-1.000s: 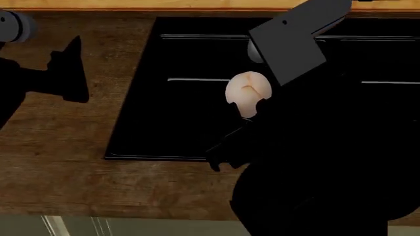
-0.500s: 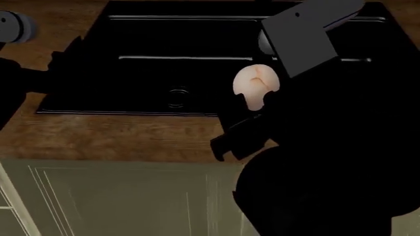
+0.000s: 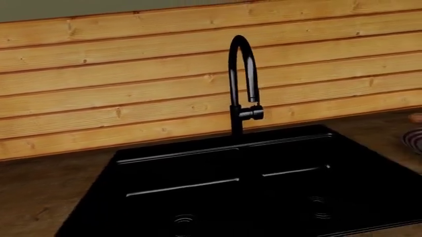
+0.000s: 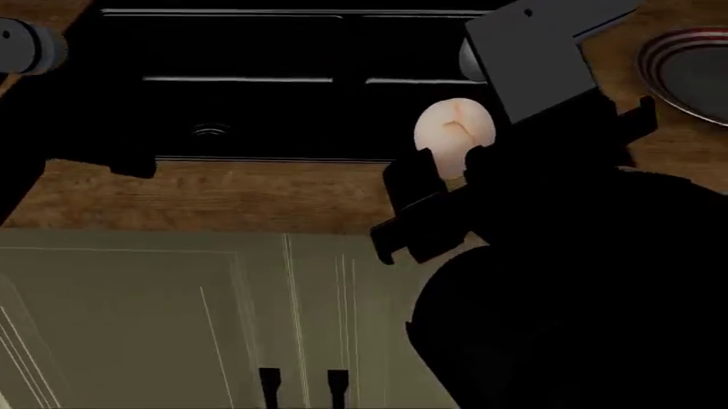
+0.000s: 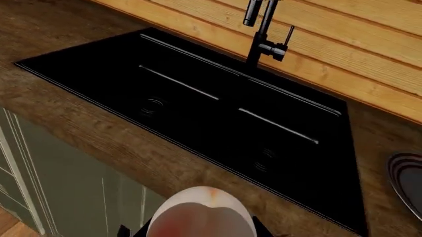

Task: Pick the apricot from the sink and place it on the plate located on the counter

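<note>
1. Jaws of the right gripper are closed on the apricot, which sits high above the front edge of the sink, near the tabletop; it touches nothing else.
2. Compared with the head pictures from a moment ago, the whole view has pulled back and tilted down: the sink has slid toward the top of the picture, the cabinet front below the tabletop now fills the lower part, and the plate has come into sight at the far right.
3. The apricot keeps almost the same place against the right arm, so my judgement is that the grasp holds firm and the fruit is out of the basin for good. What remains is to carry it rightward to the plate and let it go.
4. The left gripper hangs over the left side of the sink; whether its jaws are open, I cannot tell, because it is only a dark shape.
5. The left wrist view shows the whole faucet and the plank wall, which the head view cuts off.
6. The right wrist view shows the apricot from close and the plate rim beyond the sink's right end, with bare tabletop between them.
</note>
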